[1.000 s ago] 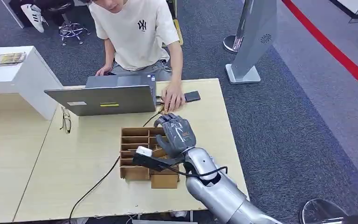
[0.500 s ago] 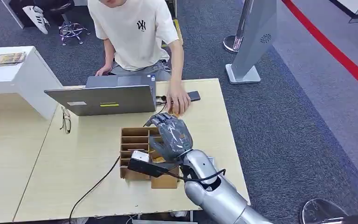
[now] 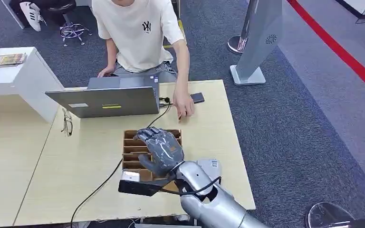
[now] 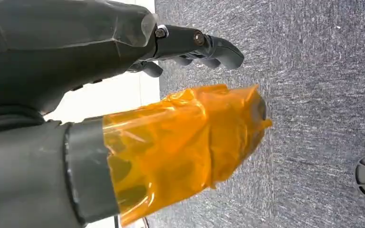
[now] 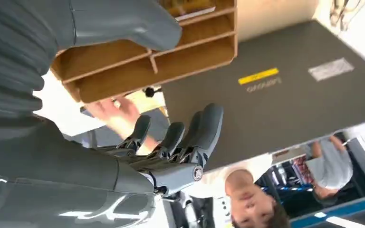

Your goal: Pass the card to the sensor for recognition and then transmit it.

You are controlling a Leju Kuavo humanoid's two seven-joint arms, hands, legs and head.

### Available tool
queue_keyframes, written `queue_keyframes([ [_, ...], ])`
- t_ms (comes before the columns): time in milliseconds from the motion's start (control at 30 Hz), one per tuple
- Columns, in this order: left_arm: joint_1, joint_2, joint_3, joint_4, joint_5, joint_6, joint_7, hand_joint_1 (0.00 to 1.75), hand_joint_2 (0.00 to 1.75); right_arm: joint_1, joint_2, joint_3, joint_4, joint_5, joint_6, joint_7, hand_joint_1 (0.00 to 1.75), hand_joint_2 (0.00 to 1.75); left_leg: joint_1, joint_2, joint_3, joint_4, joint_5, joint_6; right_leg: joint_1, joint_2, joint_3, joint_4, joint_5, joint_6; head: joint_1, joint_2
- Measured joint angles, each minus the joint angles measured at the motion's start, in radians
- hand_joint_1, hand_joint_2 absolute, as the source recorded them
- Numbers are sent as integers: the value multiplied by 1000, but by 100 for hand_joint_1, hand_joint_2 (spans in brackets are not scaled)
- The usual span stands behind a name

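My right hand point(image 3: 160, 149) hovers over the brown wooden divider box point(image 3: 129, 142) on the table, fingers spread and holding nothing. In the right wrist view its fingers point(image 5: 190, 135) stretch out straight past the box point(image 5: 171, 61). Flat yellowish items point(image 5: 190, 8) lie in one compartment; I cannot tell whether they are cards. A small black device point(image 3: 197, 98) on a cable lies at the table's far side beside a person's hand point(image 3: 184, 105). My left hand point(image 4: 180, 95) hangs over grey carpet, its thumb wrapped in orange film, holding nothing.
A grey laptop point(image 3: 104, 100) stands open behind the box, with a person seated at it. Glasses point(image 3: 67, 122) lie left of the box. A black cable point(image 3: 97, 187) runs across the table to its near edge. A white cabinet point(image 3: 9, 71) stands far left.
My right hand has drawn back toward me and to the left, from the box's far right corner to over its middle. The person's hand slid slightly right, toward the black device.
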Motion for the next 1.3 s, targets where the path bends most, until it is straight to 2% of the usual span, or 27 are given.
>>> queue_keyframes([
  [433,-1,2,0,0,-7,3,-3,0,0,-8,28,48,49,-16,16,-5,66,175,0,0,0,0,0,0,0,0,0,0,0,0,0,0],
  [467,-1,3,0,0,-8,3,-3,0,0,-12,31,50,57,-16,15,-3,73,175,0,0,0,0,0,0,0,0,0,0,0,0,0,0],
  [633,-1,6,0,0,-10,3,-3,0,0,-35,43,61,98,-15,10,8,75,175,0,0,0,0,0,0,0,0,0,0,0,0,0,0],
  [1033,-1,10,0,0,-7,3,-6,0,0,-52,54,63,135,-23,-20,24,72,175,0,0,0,0,0,0,0,0,0,0,0,0,0,0],
  [1300,-1,10,0,0,-6,3,-6,0,0,-52,48,45,116,-26,-27,29,77,175,0,0,0,0,0,0,0,0,0,0,0,0,0,0],
])
